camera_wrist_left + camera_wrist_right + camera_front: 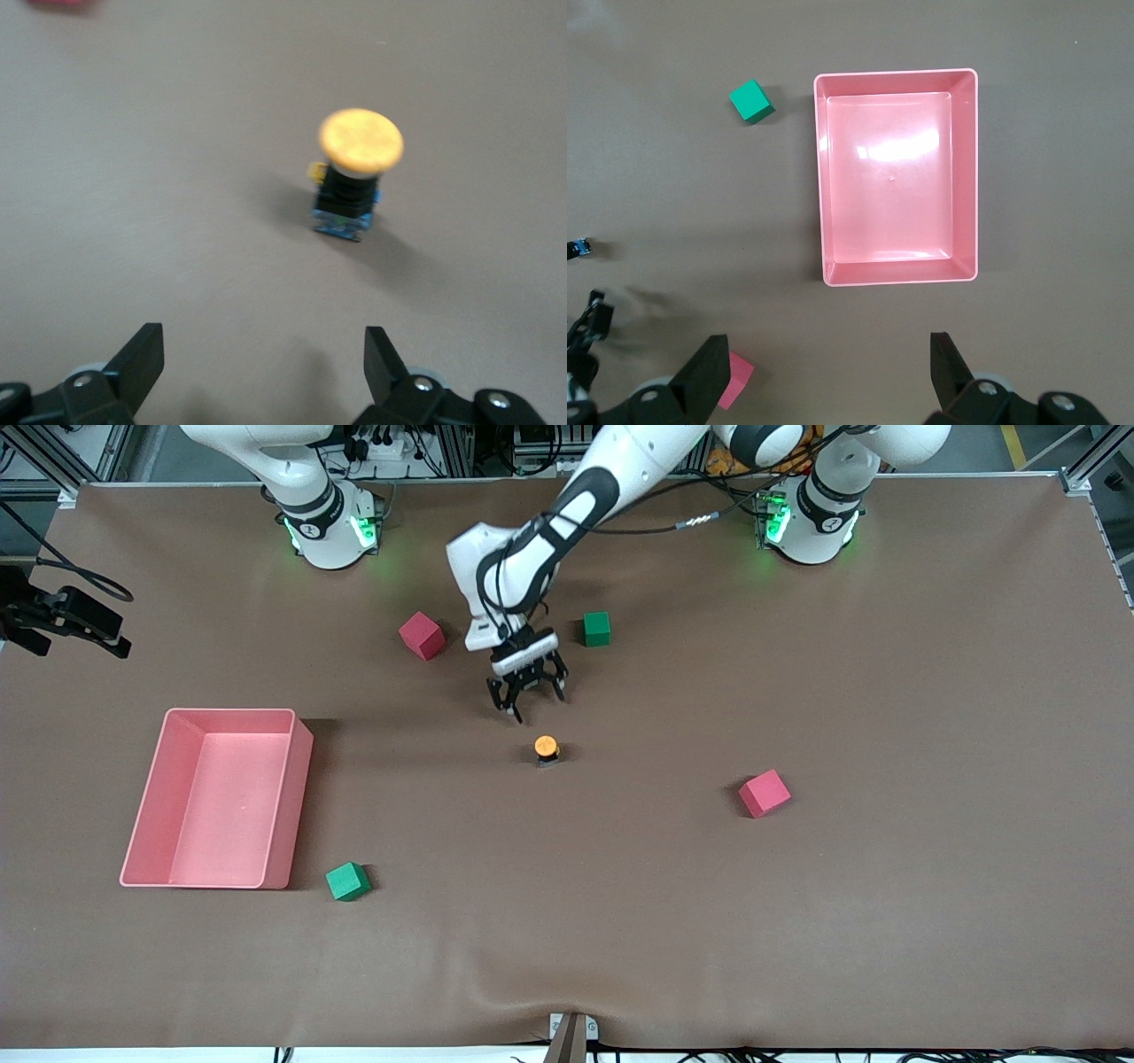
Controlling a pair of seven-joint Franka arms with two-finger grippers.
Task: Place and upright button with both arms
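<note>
- The button stood upright on the table, orange cap up.
- The left gripper hung just beside the button, wide open and empty.
- The right gripper, over the pink tray, was wide open, waiting well away from the button.

the front view looks down from high across the table at the whole brown mat, the two arm bases along the frame's top edge. the left wrist view sits low and close, facing the mat at a slant, its own fingertips at the lower edge and the button in the upper centre; the front view shares that button at its middle. the right wrist view looks straight down from much higher, sharing the pink tray and a green cube.
</note>
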